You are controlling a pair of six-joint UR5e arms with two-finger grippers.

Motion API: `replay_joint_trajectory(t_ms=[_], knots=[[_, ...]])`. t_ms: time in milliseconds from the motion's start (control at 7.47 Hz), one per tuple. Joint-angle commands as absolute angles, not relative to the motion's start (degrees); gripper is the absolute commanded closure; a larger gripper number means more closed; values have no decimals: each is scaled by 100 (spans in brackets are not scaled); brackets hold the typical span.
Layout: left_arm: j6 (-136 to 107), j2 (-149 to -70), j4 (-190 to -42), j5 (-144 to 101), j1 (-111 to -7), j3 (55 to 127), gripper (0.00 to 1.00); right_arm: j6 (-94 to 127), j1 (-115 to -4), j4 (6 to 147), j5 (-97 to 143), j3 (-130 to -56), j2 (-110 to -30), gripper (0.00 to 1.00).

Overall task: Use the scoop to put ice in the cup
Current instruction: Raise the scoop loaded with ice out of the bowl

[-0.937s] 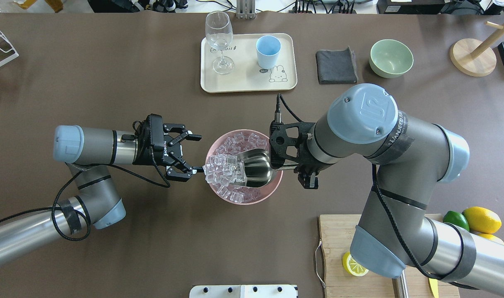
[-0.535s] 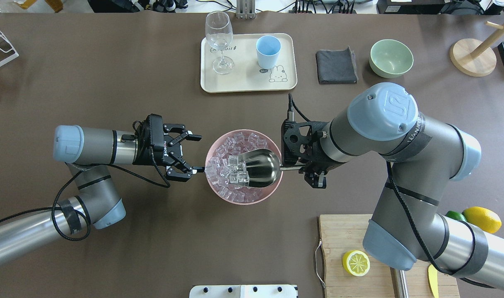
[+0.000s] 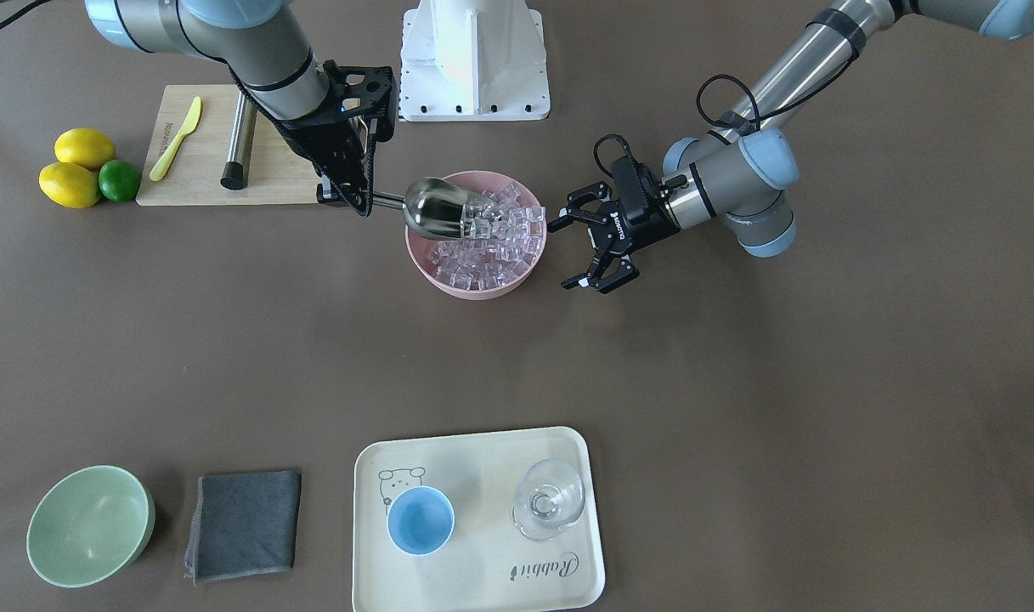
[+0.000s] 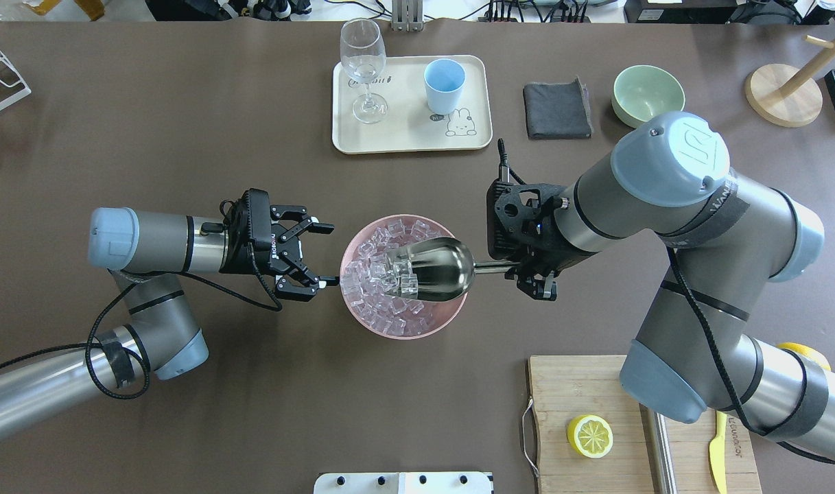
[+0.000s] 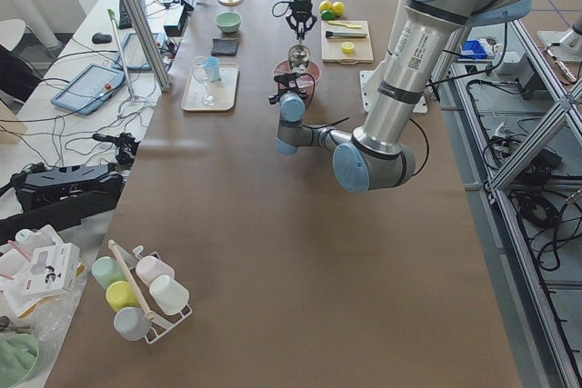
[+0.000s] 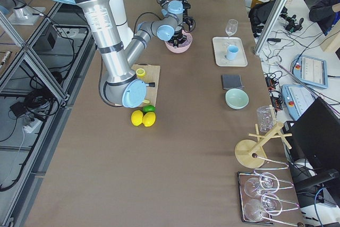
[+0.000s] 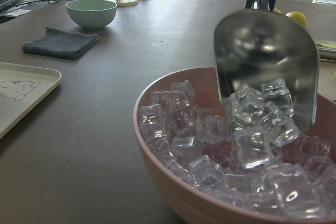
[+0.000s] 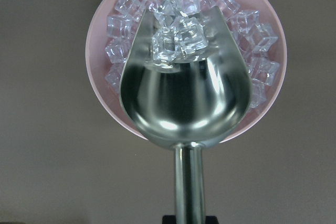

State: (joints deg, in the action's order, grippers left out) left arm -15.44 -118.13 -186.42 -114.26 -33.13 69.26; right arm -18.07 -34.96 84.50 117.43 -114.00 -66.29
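Brown table [image 4: 184,137]: right gripper [image 4: 527,269] grips the scoop [image 4: 438,267] handle, ice [image 4: 398,278] in its trough above the bowl [image 4: 403,333]; left gripper [image 4: 329,252], wide, just beside it.

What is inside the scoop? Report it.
A few ice cubes sit at the front lip of the scoop; the rear of the trough is bare steel. What lies in the pink bowl beneath the scoop is more ice cubes.
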Motion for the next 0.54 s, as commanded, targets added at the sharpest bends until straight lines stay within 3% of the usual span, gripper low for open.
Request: replay_joint_trajectory(t_ms=[0,401], knots=[[-1547,-11812,-18642,-11434,-3313,6926,3,-1645,-3681,7868,12092,-11399,-6846,100],[-1547,-11812,-18642,-11443,-3313,6926,3,-1573,-4269,7734,12767,-11399,-6838,100]])
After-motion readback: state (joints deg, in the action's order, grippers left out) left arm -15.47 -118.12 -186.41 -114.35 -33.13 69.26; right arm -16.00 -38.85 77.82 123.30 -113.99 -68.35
